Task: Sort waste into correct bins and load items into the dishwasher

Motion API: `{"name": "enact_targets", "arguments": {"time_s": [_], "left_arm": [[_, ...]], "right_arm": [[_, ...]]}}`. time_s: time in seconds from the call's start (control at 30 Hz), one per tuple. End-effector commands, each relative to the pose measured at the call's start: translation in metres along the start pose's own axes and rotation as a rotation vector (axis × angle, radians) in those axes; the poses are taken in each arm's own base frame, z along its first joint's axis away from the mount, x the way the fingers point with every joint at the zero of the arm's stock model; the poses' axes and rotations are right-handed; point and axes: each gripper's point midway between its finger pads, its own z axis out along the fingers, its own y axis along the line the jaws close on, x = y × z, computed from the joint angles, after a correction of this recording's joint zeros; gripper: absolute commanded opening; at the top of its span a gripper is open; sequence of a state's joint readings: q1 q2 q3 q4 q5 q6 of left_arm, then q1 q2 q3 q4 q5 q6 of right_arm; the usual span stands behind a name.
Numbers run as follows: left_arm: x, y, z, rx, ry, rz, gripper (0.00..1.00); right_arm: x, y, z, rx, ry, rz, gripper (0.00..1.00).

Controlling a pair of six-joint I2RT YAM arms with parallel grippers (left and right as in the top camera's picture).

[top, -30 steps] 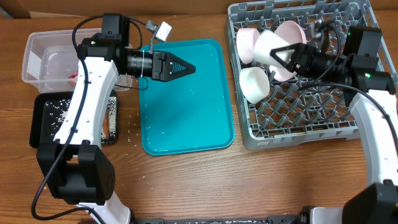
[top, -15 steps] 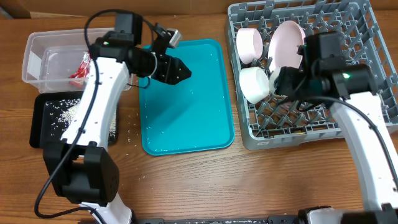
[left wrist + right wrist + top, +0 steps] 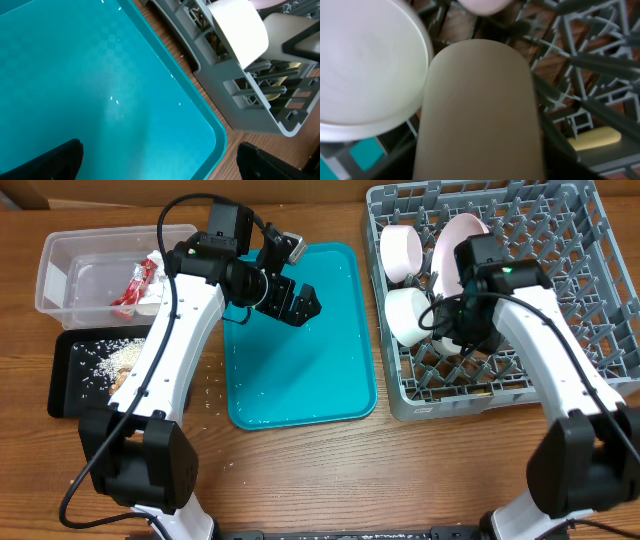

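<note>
Centre frame, my left gripper [image 3: 303,304] hangs wide open above the teal tray [image 3: 300,395]. At right, my right gripper [image 3: 452,340] lets go of a cup [image 3: 477,110] inside the rack [image 3: 560,310].

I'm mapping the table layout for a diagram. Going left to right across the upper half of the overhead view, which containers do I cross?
clear tub → teal tray → grey dish rack
</note>
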State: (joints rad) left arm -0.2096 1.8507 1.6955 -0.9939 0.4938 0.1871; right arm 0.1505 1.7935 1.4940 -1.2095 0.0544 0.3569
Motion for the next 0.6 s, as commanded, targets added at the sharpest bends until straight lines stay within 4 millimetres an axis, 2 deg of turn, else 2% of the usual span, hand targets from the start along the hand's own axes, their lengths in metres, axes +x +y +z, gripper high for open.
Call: {"name": "enact_targets", "arguments": {"time_s": [0.0, 0.03, 0.13, 0.3, 0.43, 0.47, 0.57], "left_arm": [[-0.007, 0.000, -0.006, -0.016, -0.022, 0.021, 1.00], [-0.008, -0.001, -0.006, -0.010, -0.025, 0.021, 1.00], [-0.009, -0.004, -0.006, 0.003, -0.031, 0.026, 1.00], [-0.008, 0.004, -0.006, -0.039, -0.024, 0.024, 1.00], [-0.008, 0.004, -0.006, -0.039, -0.024, 0.024, 1.00], [-0.008, 0.004, -0.006, -0.039, -0.024, 0.024, 1.00], [-0.008, 0.004, -0.006, -0.039, -0.024, 0.024, 1.00]], "right_arm": [[-0.006, 0.003, -0.011, -0.016, -0.025, 0.012, 0.96], [-0.007, 0.003, -0.018, -0.019, -0.032, 0.013, 1.00], [-0.013, 0.002, -0.044, -0.034, -0.070, 0.018, 1.00], [-0.022, 0.001, -0.124, -0.092, -0.205, 0.001, 1.00], [-0.008, -0.005, -0.183, -0.132, -0.285, -0.001, 1.00], [0.003, -0.007, -0.205, -0.163, -0.312, 0.002, 1.00], [0.026, -0.002, -0.233, -0.260, -0.327, -0.014, 1.00]]}}
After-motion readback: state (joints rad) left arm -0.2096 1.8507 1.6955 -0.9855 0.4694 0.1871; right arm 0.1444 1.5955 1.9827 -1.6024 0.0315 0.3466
